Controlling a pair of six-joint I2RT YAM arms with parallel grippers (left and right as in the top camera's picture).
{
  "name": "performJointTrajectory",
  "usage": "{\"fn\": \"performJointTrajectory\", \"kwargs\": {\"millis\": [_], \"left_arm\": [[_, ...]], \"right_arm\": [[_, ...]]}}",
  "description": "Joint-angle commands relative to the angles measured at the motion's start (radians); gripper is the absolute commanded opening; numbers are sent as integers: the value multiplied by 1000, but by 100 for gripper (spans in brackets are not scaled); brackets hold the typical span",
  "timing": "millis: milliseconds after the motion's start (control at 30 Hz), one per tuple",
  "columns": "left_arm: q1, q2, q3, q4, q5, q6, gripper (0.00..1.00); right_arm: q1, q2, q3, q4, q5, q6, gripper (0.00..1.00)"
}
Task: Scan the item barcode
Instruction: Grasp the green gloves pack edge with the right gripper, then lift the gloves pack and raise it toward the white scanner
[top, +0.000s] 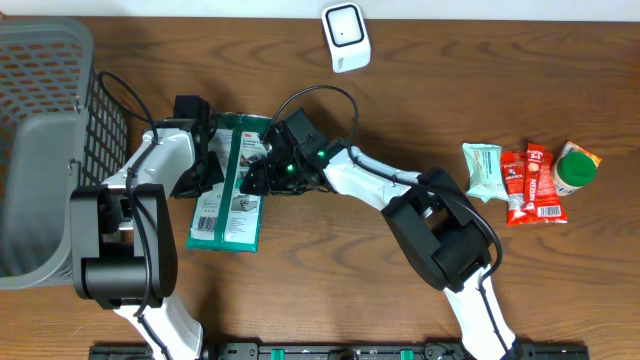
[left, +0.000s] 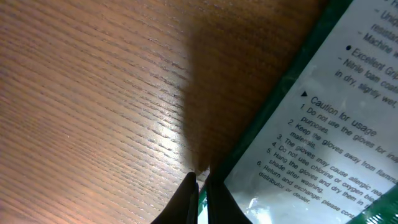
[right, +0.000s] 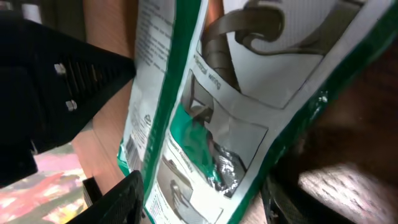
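The item is a green and white glove package (top: 228, 200) lying left of the table's middle, its long side running front to back. My left gripper (top: 205, 165) is shut on its left edge; in the left wrist view a sliver of green film shows between the closed fingers (left: 200, 186), with the printed back (left: 323, 124) to the right. My right gripper (top: 262, 165) straddles the package's upper part, and its fingers are part open around the bowed package (right: 217, 124). The white scanner (top: 346, 37) stands at the far edge, apart from both arms. I can pick out a barcode on the package's lower left in the overhead view.
A grey mesh basket (top: 40, 60) fills the left side. At the far right lie a pale green packet (top: 485, 170), red snack packets (top: 530, 185) and a green-lidded cup (top: 575, 168). Bare wood lies between the package and those items.
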Motion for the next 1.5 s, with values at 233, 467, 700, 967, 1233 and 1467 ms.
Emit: {"fn": "performJointTrajectory", "kwargs": {"millis": [233,467,700,967,1233,1467], "left_arm": [[1,6,-29,7,19,-5,9],[1,6,-29,13,42,3,8],[1,5,-29,33,135,34,8],[1,5,-29,31,180,60,8],[1,-13,-27,34,187,67,8],[1,-137,0,34,186,66,14]], "right_arm": [[-6,22,-155,310,-109,54,51],[9,22,-179,447,-120,67,39],[17,22,-179,480,-71,93,43],[25,22,-179,481,-18,92,42],[35,22,-179,494,-35,1,5],[12,8,-179,432,-79,-109,1]]}}
